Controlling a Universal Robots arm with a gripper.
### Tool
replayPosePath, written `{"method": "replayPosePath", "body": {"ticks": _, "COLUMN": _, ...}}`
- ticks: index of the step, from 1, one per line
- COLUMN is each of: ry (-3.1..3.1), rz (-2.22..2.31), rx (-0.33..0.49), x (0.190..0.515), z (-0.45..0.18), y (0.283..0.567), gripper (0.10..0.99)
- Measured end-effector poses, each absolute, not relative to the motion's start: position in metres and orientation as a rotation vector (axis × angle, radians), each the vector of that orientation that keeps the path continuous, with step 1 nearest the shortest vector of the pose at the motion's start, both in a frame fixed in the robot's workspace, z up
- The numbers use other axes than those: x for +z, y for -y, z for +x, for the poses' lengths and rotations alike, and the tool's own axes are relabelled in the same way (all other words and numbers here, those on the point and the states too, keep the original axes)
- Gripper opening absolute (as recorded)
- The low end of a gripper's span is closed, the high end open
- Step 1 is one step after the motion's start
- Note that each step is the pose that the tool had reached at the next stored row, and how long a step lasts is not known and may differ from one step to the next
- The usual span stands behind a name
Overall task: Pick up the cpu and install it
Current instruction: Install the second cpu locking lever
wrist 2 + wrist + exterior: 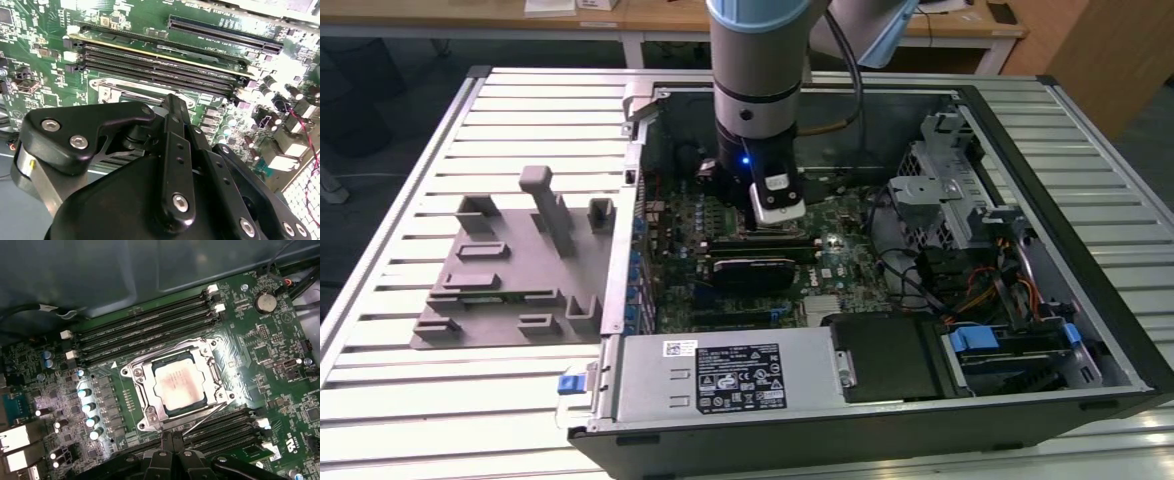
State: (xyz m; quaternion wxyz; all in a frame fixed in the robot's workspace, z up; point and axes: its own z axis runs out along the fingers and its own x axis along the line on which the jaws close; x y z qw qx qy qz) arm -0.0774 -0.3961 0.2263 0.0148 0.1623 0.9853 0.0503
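Cpu (pixel 179 385) seated flat in socket frame (pixel 145 395) on mobo (pixel 260 365), gripper (pixel 170 440) just above it (fingers' state: closed), RAM slots (pixel 145 327) beside, open PC case (pixel 1067 180).

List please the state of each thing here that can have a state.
cpu: lying flat in the socket, silvery top up.
socket: metal frame around the cpu, lever lying along one side.
computer case: side open, motherboard exposed.
grey tray: on the table beside the case.
gripper: just above the socket, apart from the cpu.
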Motion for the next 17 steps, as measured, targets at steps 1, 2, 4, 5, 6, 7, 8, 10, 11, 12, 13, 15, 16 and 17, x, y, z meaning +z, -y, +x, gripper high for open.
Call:
{"method": "replayPosePath", "body": {"ticks": 1, "ry": -3.067, "rz": 0.505, "rx": 0.156, "x": 0.226, "z": -0.078, "y": 0.397, "gripper": 0.106}}
{"method": "replayPosePath", "body": {"ticks": 2, "ry": -3.067, "rz": 0.505, "rx": 0.156, "x": 0.226, "z": -0.078, "y": 0.398, "gripper": 0.106}}
{"method": "replayPosePath", "body": {"ticks": 4, "ry": -3.067, "rz": 0.505, "rx": 0.157, "x": 0.226, "z": -0.078, "y": 0.401, "gripper": 0.106}}
{"method": "replayPosePath", "body": {"ticks": 5, "ry": -3.067, "rz": 0.505, "rx": 0.159, "x": 0.225, "z": -0.078, "y": 0.402, "gripper": 0.106}}
{"method": "replayPosePath", "body": {"ticks": 6, "ry": -3.067, "rz": 0.505, "rx": 0.161, "x": 0.225, "z": -0.078, "y": 0.404, "gripper": 0.106}}
{"method": "replayPosePath", "body": {"ticks": 7, "ry": -3.067, "rz": 0.505, "rx": 0.165, "x": 0.225, "z": -0.078, "y": 0.405, "gripper": 0.106}}
{"method": "replayPosePath", "body": {"ticks": 8, "ry": -3.068, "rz": 0.506, "rx": 0.172, "x": 0.225, "z": -0.079, "y": 0.406, "gripper": 0.106}}
{"method": "replayPosePath", "body": {"ticks": 10, "ry": -3.068, "rz": 0.506, "rx": 0.188, "x": 0.224, "z": -0.079, "y": 0.408, "gripper": 0.106}}
{"method": "replayPosePath", "body": {"ticks": 11, "ry": -3.069, "rz": 0.507, "rx": 0.198, "x": 0.223, "z": -0.079, "y": 0.408, "gripper": 0.106}}
{"method": "replayPosePath", "body": {"ticks": 12, "ry": -3.069, "rz": 0.507, "rx": 0.209, "x": 0.223, "z": -0.079, "y": 0.409, "gripper": 0.106}}
{"method": "replayPosePath", "body": {"ticks": 13, "ry": -3.070, "rz": 0.507, "rx": 0.223, "x": 0.223, "z": -0.080, "y": 0.409, "gripper": 0.106}}
{"method": "replayPosePath", "body": {"ticks": 15, "ry": -3.070, "rz": 0.508, "rx": 0.251, "x": 0.222, "z": -0.080, "y": 0.409, "gripper": 0.106}}
{"method": "replayPosePath", "body": {"ticks": 16, "ry": -3.071, "rz": 0.508, "rx": 0.264, "x": 0.222, "z": -0.080, "y": 0.409, "gripper": 0.106}}
{"method": "replayPosePath", "body": {"ticks": 17, "ry": -3.071, "rz": 0.508, "rx": 0.272, "x": 0.222, "z": -0.081, "y": 0.409, "gripper": 0.106}}
